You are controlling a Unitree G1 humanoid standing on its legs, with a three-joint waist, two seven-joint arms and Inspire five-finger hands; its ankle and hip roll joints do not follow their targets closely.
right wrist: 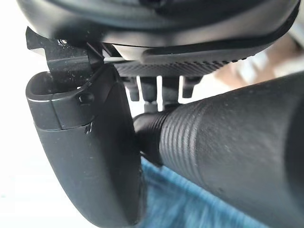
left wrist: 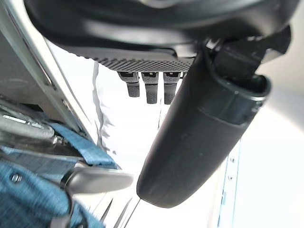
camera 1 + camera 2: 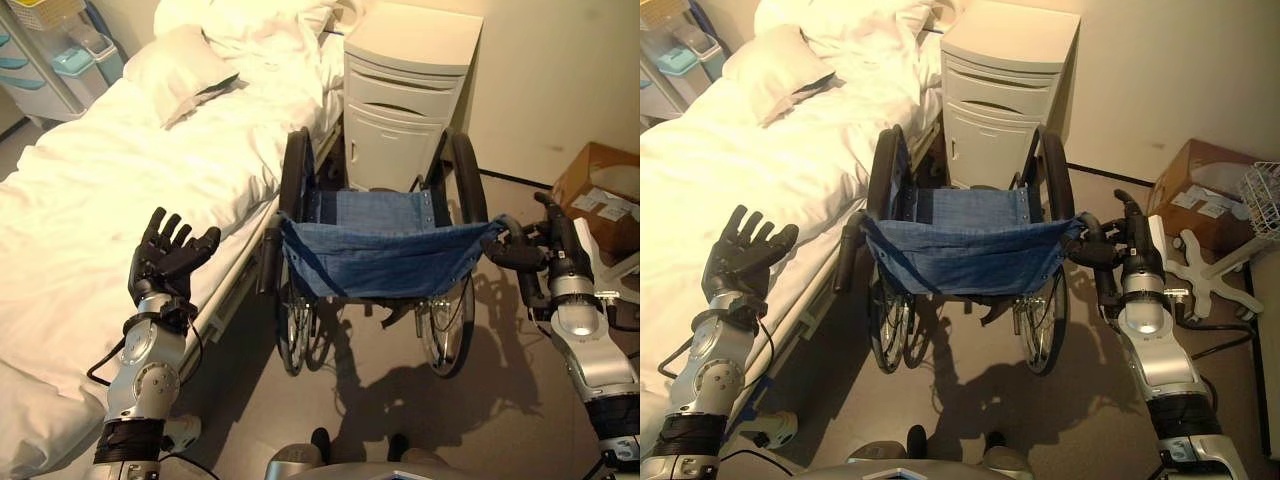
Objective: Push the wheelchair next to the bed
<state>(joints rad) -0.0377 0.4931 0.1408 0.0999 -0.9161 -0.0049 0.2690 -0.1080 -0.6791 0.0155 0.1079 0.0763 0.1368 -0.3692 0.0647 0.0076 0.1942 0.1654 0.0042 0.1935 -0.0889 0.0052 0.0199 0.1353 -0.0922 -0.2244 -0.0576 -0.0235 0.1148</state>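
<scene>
The black-framed wheelchair with a blue denim sling back [image 3: 375, 245] stands on the grey floor [image 3: 400, 400] right against the side edge of the white-sheeted bed [image 3: 100, 200], its front facing a cream bedside cabinet [image 3: 405, 95] at the wall. Its seat and footrests are hidden behind the sling back but the rear wheels are in plain view. The black ribbed push handle on the right side [image 3: 512, 256] lies in the right hand [image 3: 553, 245]; the right wrist view shows that handle between thumb and fingers [image 1: 152, 90], but whether they are closed round it is hard to tell. The left push handle [image 3: 268, 262] is free. The left hand [image 3: 165, 258] is raised over the bed's edge, apart from the chair, fingers [image 3: 168, 232] straight and spread. A white pillow [image 3: 175, 72] lies at the bed's head, and the bed's foot is cut off by the frame. To the right, a brown cardboard box [image 3: 600, 190] sits by the wall and a white star-shaped stand base [image 3: 1210, 265] rests near it, leaving open floor behind the chair.
</scene>
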